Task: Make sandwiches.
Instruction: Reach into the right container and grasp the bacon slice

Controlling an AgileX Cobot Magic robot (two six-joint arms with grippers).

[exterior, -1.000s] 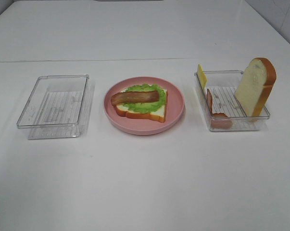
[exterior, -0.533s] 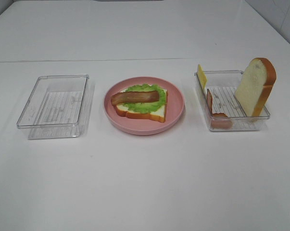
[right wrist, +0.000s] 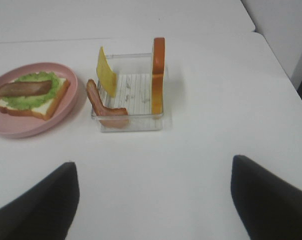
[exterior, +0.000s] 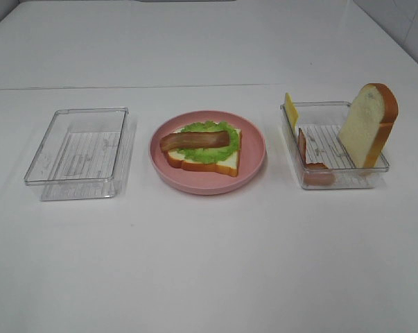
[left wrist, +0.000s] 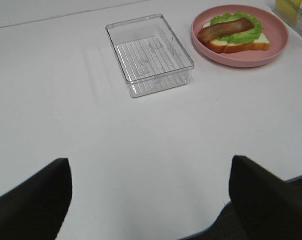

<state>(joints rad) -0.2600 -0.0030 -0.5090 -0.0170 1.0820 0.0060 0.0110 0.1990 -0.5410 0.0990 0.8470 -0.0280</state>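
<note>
Currently left claw [left wrist: 151, 200] and right claw [right wrist: 153, 200] gape empty; two trays [exterior: 84, 156], one plate [exterior: 254, 156], two bread slices [exterior: 367, 125], two bacon strips [exterior: 195, 141].

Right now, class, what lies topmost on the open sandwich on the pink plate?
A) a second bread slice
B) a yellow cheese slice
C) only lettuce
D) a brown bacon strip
D: a bacon strip lies across the lettuce on the bread slice on the pink plate, while the cheese and the other bread slice stand in the clear tray beside it.
</note>
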